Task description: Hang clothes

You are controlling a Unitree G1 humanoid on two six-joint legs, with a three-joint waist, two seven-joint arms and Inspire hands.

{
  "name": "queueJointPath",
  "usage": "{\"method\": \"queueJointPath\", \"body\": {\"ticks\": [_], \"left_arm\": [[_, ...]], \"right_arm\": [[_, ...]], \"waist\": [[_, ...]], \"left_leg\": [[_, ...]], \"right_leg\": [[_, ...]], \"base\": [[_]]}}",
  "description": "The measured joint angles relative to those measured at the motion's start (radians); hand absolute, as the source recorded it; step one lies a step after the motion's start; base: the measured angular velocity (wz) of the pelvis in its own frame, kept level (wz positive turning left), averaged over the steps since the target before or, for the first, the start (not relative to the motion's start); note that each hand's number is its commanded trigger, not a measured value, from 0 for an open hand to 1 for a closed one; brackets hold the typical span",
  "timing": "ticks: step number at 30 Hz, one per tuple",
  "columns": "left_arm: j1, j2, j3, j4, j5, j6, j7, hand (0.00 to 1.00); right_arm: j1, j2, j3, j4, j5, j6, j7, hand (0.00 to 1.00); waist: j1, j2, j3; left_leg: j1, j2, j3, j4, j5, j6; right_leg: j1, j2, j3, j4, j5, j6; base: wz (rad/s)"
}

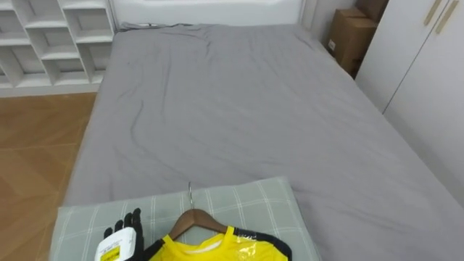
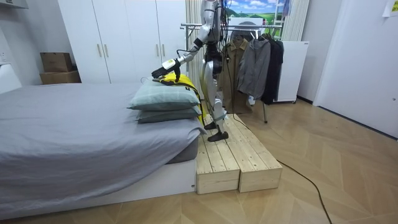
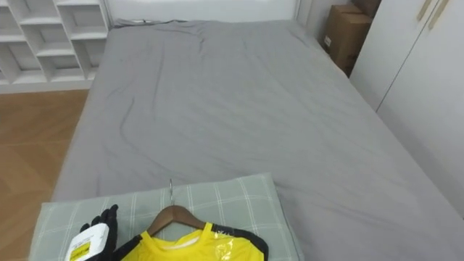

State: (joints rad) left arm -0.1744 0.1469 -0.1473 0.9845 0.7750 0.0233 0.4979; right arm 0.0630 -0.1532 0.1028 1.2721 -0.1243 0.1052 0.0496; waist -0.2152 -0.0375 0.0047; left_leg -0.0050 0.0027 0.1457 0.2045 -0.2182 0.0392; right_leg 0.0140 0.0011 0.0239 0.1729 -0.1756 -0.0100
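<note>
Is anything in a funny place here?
Yes. The yellow shirt, already on its wooden hanger, lies flat on the pillow on the bed, beside the left hand, while coats hang behind the robot.

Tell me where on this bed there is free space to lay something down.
The grey sheet is bare from the checked pillow to the white headboard, across its whole width. The pillow itself is crowded: the yellow shirt, its wooden hanger and the left hand take up its near part.
</note>
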Motion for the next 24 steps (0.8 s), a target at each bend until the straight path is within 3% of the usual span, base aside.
{"method": "queueJointPath", "body": {"ticks": [12,24], "left_arm": [[-0.066,0.005,-0.001,0.046,0.000,0.000,-0.010,0.00],[-0.107,0.022,-0.044,0.092,-0.045,-0.001,-0.032,0.00]], "right_arm": [[-0.004,0.002,0.046,0.033,0.084,-0.008,-0.014,0.00],[-0.026,0.002,0.076,0.035,0.119,-0.011,-0.016,0.00]], "waist": [[-0.003,-0.013,0.0059],[-0.001,-0.021,0.0091]], "left_leg": [[-0.054,0.001,-0.008,0.001,0.003,-0.002],[-0.085,0.004,-0.006,0.002,0.004,-0.001]], "right_leg": [[-0.051,-0.001,-0.011,0.000,0.001,-0.002],[-0.089,0.000,-0.010,0.014,0.001,-0.002]], "base": [[0.01],[0.00]]}}
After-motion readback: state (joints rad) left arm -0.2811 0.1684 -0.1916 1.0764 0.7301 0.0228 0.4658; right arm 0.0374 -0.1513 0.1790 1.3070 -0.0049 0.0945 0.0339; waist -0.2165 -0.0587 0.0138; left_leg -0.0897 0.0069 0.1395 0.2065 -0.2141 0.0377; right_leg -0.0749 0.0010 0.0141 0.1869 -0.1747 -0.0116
